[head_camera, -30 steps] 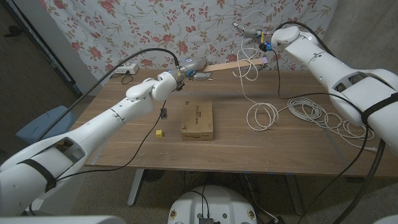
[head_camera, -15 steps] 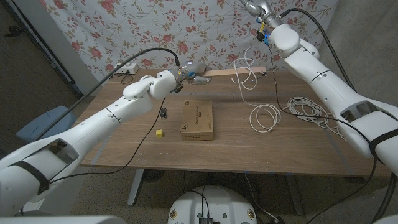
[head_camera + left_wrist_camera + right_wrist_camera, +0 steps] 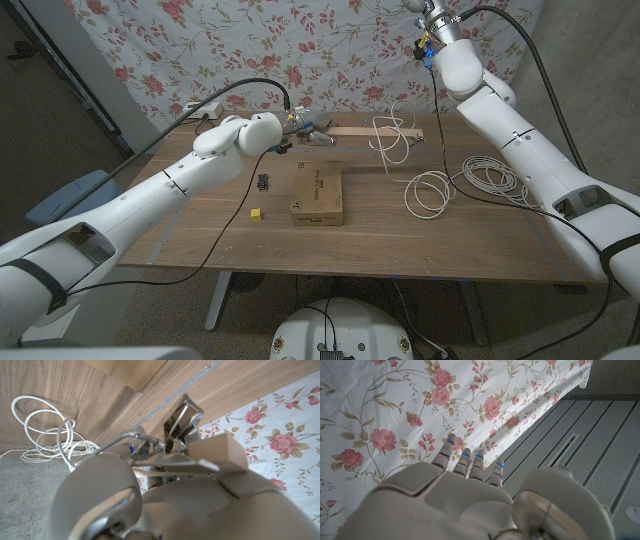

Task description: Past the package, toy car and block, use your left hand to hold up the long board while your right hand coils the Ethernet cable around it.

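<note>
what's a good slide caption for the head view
Left hand holds the long board at one end, Ethernet cable looped around it, right arm raised high.

The package (image 3: 317,193), a flat brown box near the middle of the head view, carries a small dark printed mark on its top — too small to read. Nothing else bears legible text.
</note>
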